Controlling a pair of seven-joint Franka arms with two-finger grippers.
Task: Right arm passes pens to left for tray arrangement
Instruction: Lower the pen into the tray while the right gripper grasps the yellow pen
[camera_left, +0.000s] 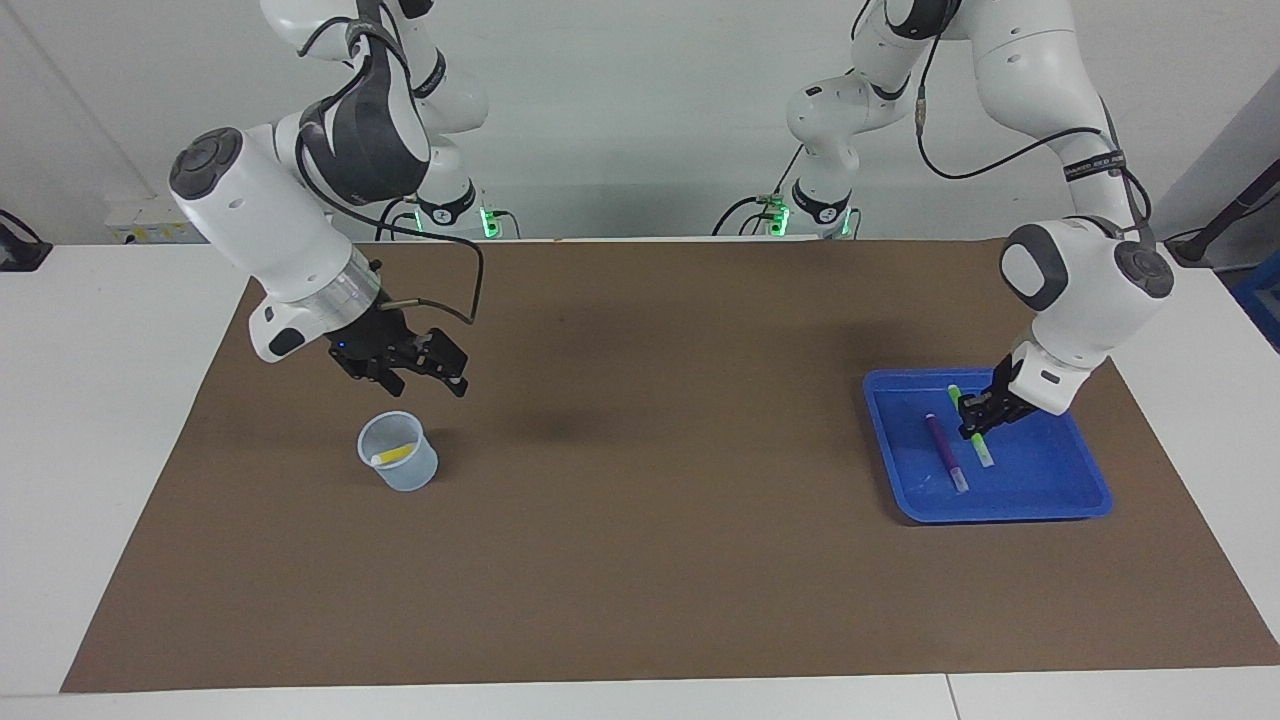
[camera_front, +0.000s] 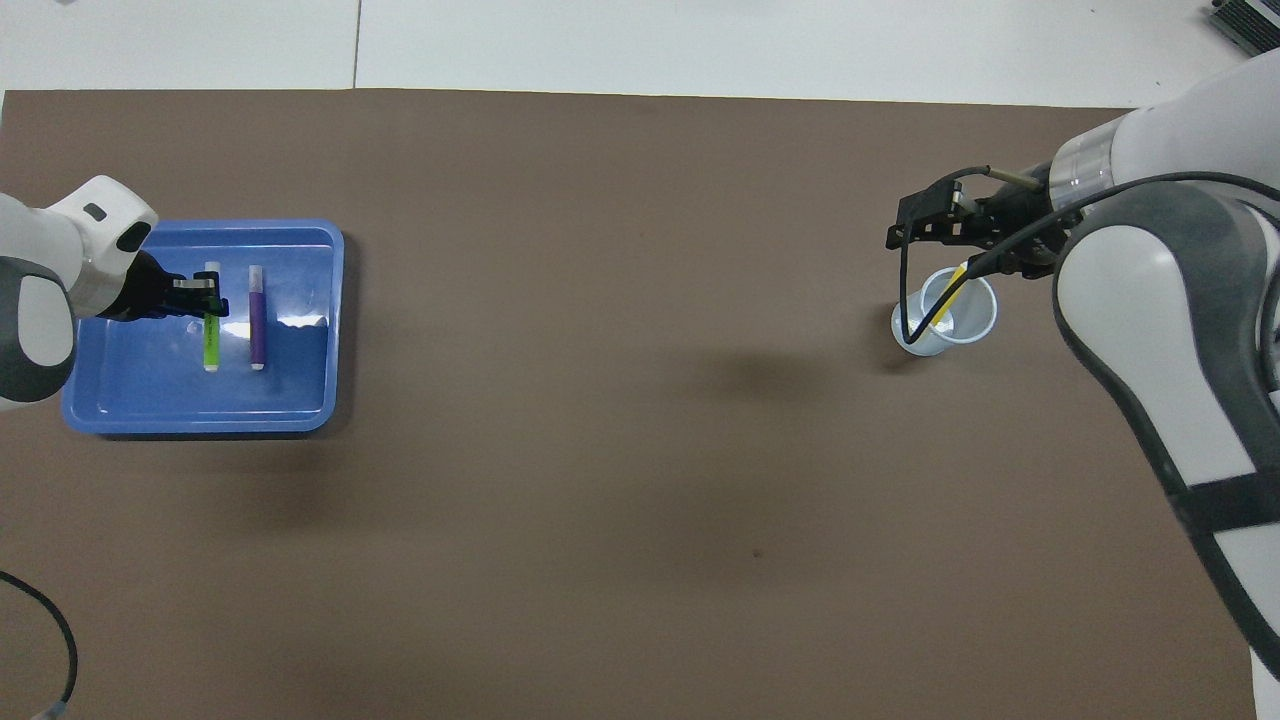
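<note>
Here the green pen (camera_left: 981, 449) sits clamped between the closed fingertips of the left gripper (camera_left: 974, 419), inside the outline of the blue tray (camera_left: 1000, 515). The tray lies in the middle band of the facing view, at the frame's edge where the left arm stands. The pen slants, with its pale end lowest. Whether that end touches the tray floor cannot be told.

The step in hand looks like laying this pen down. Doing it well likely means bringing it flat and parallel to the purple pen (camera_left: 945, 452), which lies just beside it on the tray floor, toward the frame's centre. It should go low before the fingers part, so it does not roll or bounce into its neighbour. In the overhead view the two pens already run nearly parallel, with a clear strip of blue between them.

Outward, the brown mat (camera_left: 640, 560) is bare across the middle of the frame. At the right arm's end a translucent cup (camera_left: 400, 472) holds the yellow pen (camera_left: 393, 455), leaning on its wall. The right gripper (camera_left: 428, 380) hovers with spread jaws just above the cup in the frame. A black cable (camera_front: 903, 300) loops down from it and, seen from overhead, crosses the cup's rim. That might snag when the gripper reaches in.
</note>
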